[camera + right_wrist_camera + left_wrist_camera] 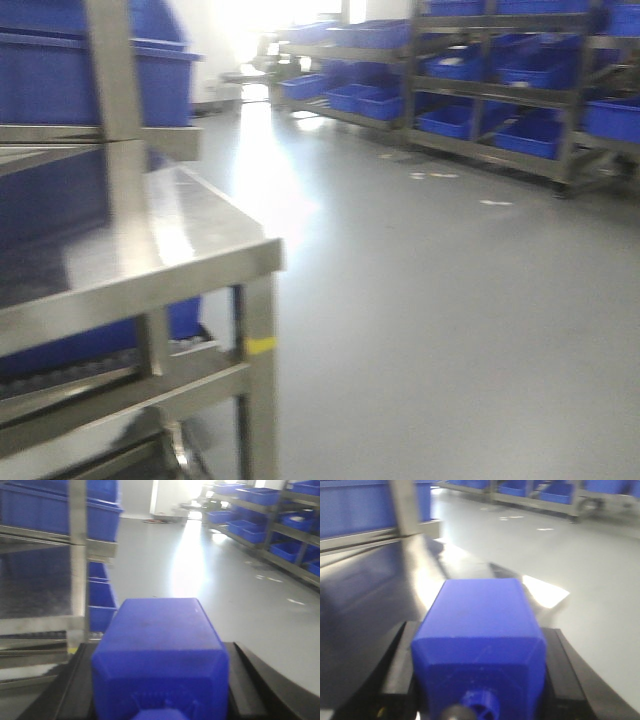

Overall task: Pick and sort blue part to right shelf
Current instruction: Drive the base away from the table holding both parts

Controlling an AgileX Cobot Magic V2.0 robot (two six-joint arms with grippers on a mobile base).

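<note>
Grey shiny floor fills most of the room, and everything looks a bit blurry. My left end effector is closed on a blue part, with its black fingers pressing on both sides. My right end effector is closed on another blue part the same way. Each part lies long-ways along the fingers. Its little knob points back at the wrist camera and its flat bottom points forward. So both parts are held, not lying on anything I can see.

Just below and left of the left end effector is the dark shiny counter. Ahead and to the left of the right end effector stands the steel shelf, with big blue bins on it. I think the left arm is nearer to it, so its part would have to go forward and left. I cannot see inside those bins. Far across the floor stand more racks with blue bins. What is in them is too blurry to tell.
</note>
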